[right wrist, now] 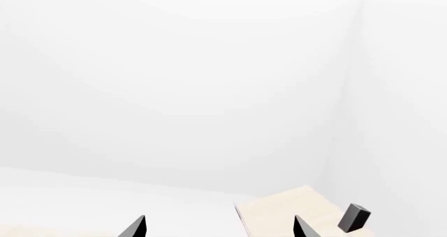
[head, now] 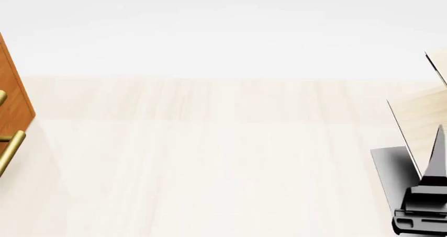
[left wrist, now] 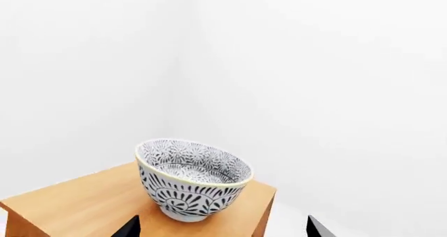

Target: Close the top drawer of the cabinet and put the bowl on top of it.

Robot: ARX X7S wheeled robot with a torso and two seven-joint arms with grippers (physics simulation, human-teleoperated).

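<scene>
Wood, brass and glazed ceramic, under flat matt walls.

I read the cabinet (left wrist: pixel 84 203) as smooth orange-brown wood with a faint grain and a satin top; its bar handles (head: pixel 10 145) look like polished brass. The bowl (left wrist: pixel 192 178) seems glazed ceramic, white under a dense grey-blue leaf pattern, slightly glossy. The floor (head: pixel 209 158) is pale, matt wood planking. At the right, pale wood panels (head: pixel 419 127) and a dark, matt-plastic-looking claw (head: pixel 421 213).

Bright, even, shadowless render light washes the walls near white; edges stay sharp, no blur or glare. The bowl (left wrist: pixel 192 179), beyond the fingers (left wrist: pixel 129 227), casts only faint shade.
</scene>
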